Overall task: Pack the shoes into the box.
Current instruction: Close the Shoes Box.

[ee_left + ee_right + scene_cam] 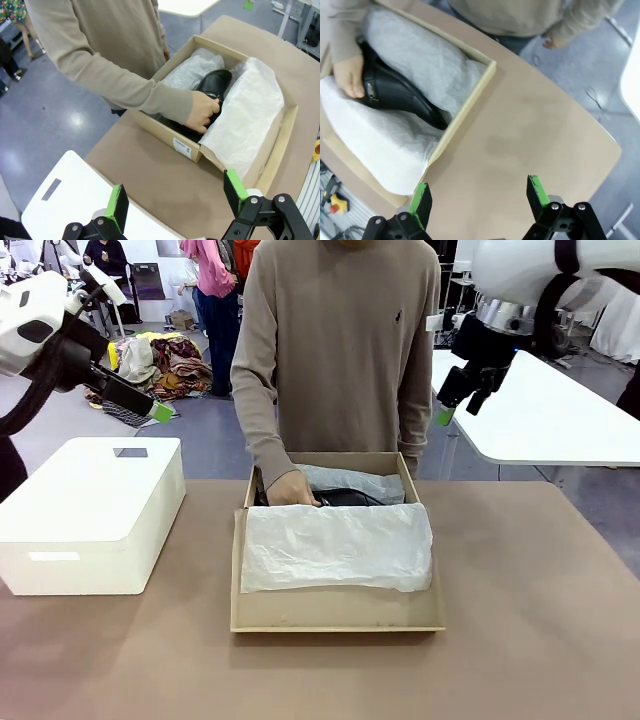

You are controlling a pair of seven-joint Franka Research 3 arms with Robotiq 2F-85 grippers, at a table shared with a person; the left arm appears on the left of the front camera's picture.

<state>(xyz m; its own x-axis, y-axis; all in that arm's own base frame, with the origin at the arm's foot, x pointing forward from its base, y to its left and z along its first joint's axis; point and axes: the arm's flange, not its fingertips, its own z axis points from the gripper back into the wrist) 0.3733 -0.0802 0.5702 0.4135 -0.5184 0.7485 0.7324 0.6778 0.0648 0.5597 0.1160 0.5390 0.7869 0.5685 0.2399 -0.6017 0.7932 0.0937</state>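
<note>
Black shoe (212,85) is sitting in the box (330,618) at frame centre, with the person's hand (202,112) seating it against the tissue (335,545); a second shoe is possibly underneath. Left gripper (176,192) and right gripper (477,192) are hovering released at the upper corners. Next is probably folding the tissue over.

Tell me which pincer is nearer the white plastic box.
Left. The left pincer hangs open above the white plastic box; the right pincer hangs high beyond the shoebox, on the other side.
</note>
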